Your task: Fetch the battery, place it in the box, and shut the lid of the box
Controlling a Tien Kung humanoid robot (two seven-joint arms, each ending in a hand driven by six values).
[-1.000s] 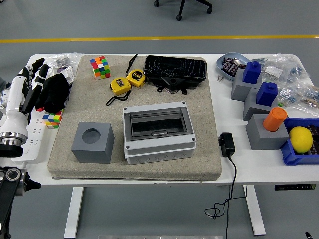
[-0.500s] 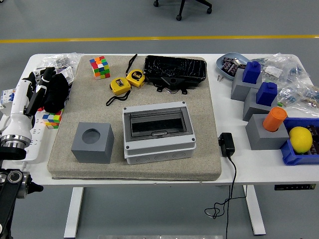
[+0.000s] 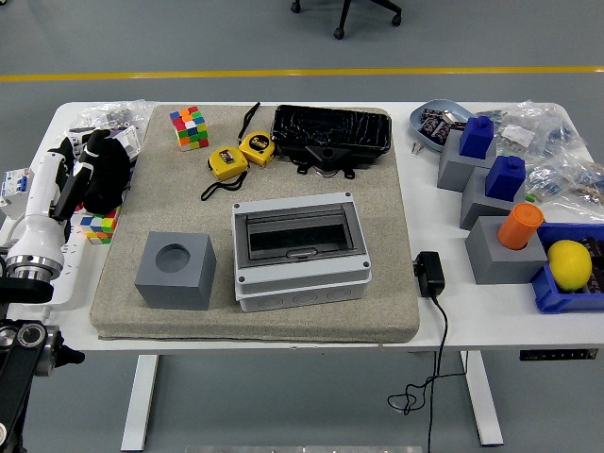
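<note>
At the surface's [image 3: 429, 326] left edge, our left robot hand [image 3: 99, 170] hangs with fingers loosely curled, empty; we judge fetching the battery comes next, the box [image 3: 300, 250] lying shut.

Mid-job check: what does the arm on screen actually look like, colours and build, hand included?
Only the left arm shows, at the left edge. Its forearm is a white shell with black trim, ending toward the elbow in a ribbed silver metal ring, with black jointed hardware below that. The left hand is black with white segments on the fingers. No loose cables or readable markings are visible on it.
</note>
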